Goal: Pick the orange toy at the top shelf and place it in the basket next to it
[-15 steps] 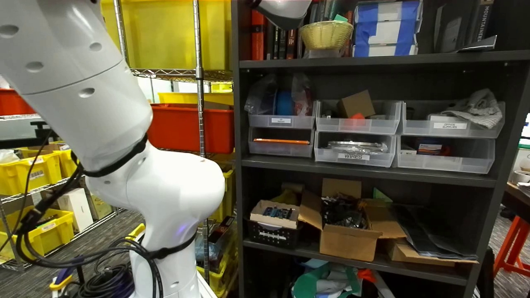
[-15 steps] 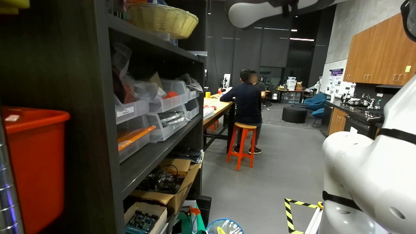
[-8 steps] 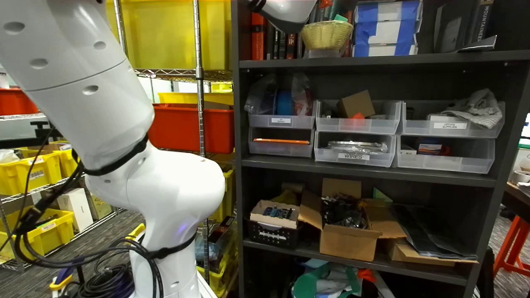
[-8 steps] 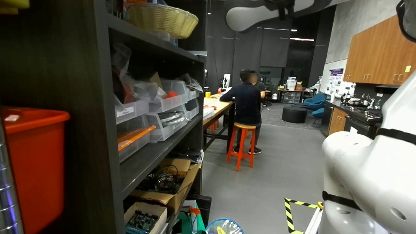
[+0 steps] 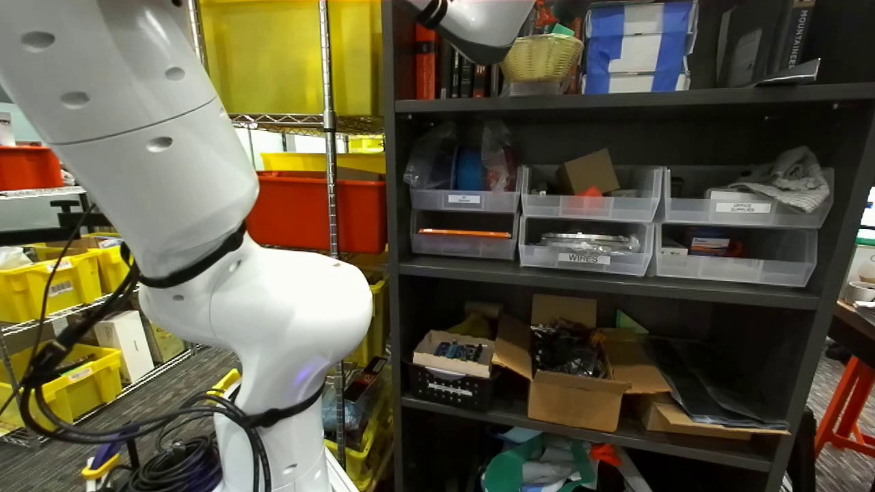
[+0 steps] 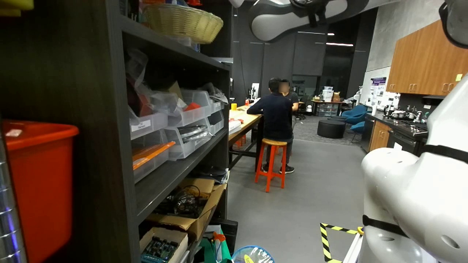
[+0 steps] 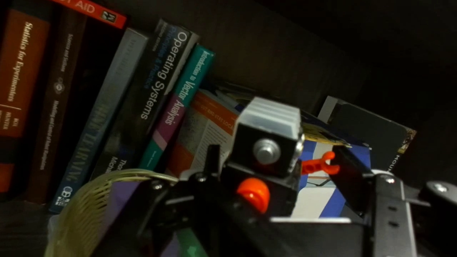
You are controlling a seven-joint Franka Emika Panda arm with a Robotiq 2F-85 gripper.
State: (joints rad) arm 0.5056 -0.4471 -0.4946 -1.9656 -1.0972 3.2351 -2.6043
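While the arm (image 5: 198, 174) leans high, its tilted gripper (image 7: 277, 157) holds the orange toy (image 7: 255, 193) near the basket (image 5: 545, 60).

In an exterior view I've got the shoulder (image 5: 301, 301) bulging to 3 o'clock, upper arm (image 5: 154, 143) leaning up toward 11. Wrist (image 5: 492, 24) pokes in near 12 o'clock, slanting down toward 4. In wrist view, gripper (image 7: 275, 155) sits low at 5 o'clock, its 2 black fingers (image 7: 351, 175) at 7 and 4: jaws clamped, though standing well apart.
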